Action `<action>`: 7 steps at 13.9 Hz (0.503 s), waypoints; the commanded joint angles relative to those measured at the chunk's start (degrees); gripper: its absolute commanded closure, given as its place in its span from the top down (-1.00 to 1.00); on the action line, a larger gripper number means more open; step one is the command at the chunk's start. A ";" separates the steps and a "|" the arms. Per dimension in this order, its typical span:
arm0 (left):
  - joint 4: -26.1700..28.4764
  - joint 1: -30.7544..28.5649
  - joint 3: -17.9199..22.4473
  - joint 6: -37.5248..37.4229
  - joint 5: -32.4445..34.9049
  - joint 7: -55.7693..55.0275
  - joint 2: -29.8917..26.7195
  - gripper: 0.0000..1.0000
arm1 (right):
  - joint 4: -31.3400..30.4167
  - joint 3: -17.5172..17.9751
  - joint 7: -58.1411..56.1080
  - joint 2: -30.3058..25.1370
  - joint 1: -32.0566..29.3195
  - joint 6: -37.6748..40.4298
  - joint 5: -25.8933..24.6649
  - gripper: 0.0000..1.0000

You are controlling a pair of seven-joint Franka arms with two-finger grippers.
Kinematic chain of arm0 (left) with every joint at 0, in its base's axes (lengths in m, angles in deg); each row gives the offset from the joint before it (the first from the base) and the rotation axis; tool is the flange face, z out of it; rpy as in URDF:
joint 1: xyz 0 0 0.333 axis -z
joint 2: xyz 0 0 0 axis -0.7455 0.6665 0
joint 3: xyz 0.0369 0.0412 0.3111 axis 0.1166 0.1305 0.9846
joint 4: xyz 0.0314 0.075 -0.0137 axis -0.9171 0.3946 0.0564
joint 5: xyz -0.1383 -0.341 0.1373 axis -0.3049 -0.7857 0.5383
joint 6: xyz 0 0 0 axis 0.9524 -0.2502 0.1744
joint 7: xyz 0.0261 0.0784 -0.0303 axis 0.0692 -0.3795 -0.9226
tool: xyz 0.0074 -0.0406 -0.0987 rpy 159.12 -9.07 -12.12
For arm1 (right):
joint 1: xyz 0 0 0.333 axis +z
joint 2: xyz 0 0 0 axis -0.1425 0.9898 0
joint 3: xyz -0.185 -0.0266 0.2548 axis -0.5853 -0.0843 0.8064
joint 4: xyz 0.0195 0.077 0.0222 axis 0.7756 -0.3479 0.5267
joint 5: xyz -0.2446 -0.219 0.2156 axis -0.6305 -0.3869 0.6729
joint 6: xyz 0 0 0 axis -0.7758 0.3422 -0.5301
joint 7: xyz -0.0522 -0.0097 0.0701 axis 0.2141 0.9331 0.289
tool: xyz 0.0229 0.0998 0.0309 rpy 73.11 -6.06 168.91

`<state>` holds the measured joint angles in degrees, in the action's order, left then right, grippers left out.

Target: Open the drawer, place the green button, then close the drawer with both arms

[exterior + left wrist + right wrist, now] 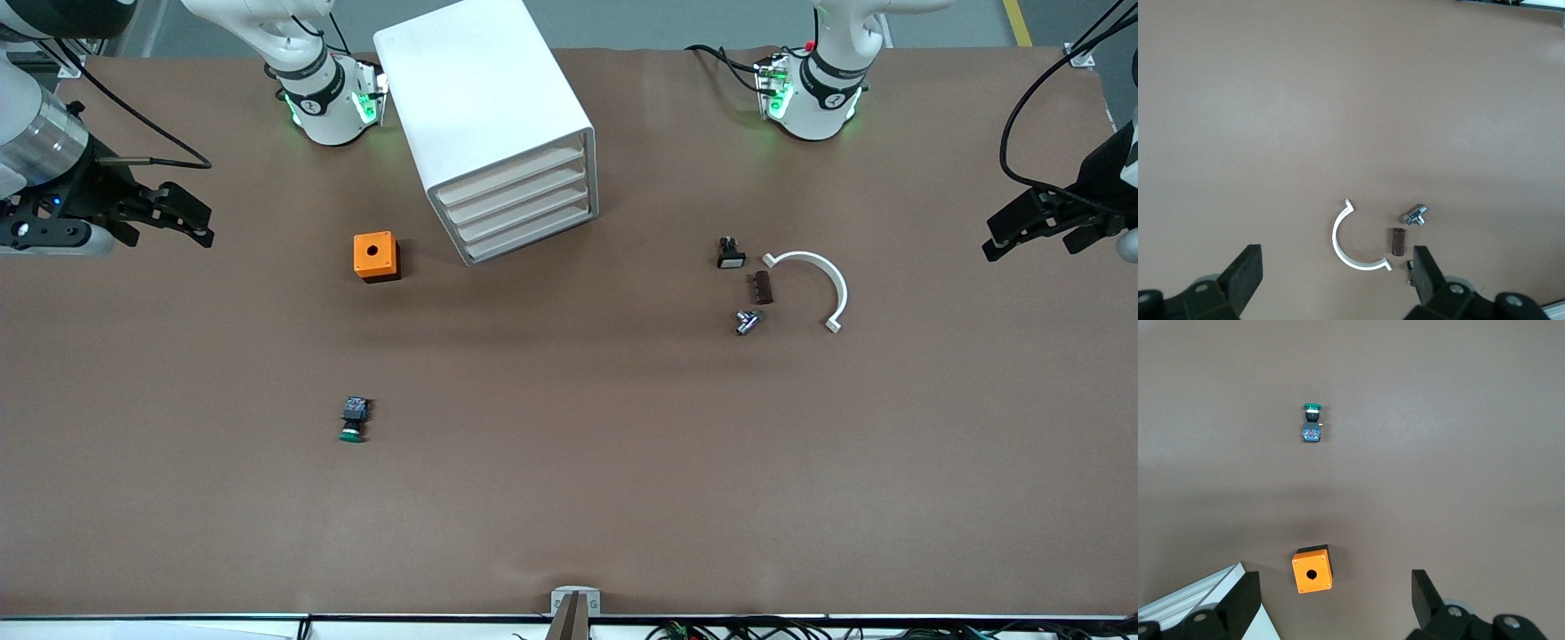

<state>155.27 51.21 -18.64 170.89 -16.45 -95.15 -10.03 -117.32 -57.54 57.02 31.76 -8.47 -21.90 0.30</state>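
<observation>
Green-capped push button [354, 420] lay on its side on brown table [569, 498], nearer front camera than orange box with hole [376, 256], toward right arm's end. White four-drawer cabinet [494, 124] stood shut. Right gripper [182, 216] hung over its table end, jaws wide, empty. Left gripper [1022, 227] likewise (wide, empty), near white curved bracket [818, 283].

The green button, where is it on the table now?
The green button lies on its side on the bare table, toward the right arm's end, nearer to the front camera than the orange box. Nothing touches it.
</observation>
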 commanded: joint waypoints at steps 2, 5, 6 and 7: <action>-0.98 -0.02 0.12 0.04 -0.73 0.51 0.39 0.99 | -1.30 0.14 -0.74 -1.57 -0.34 -0.13 -0.60 1.00; -0.89 -0.11 0.12 -0.05 -0.82 1.12 0.39 0.99 | -1.30 0.22 -0.74 -1.57 -0.34 -0.13 -0.60 1.00; -0.89 0.15 0.12 -0.14 -0.73 1.21 0.65 0.99 | -1.30 0.14 -0.74 -1.57 -0.34 -0.13 -0.60 1.00; -0.98 0.24 0.03 -0.66 -0.99 1.04 1.09 0.99 | -1.30 0.14 -0.74 -1.57 -0.34 -0.13 -0.60 1.00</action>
<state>155.28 51.25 -18.65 170.85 -16.45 -95.15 -9.92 -117.32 -57.54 57.02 31.76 -8.47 -21.90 0.30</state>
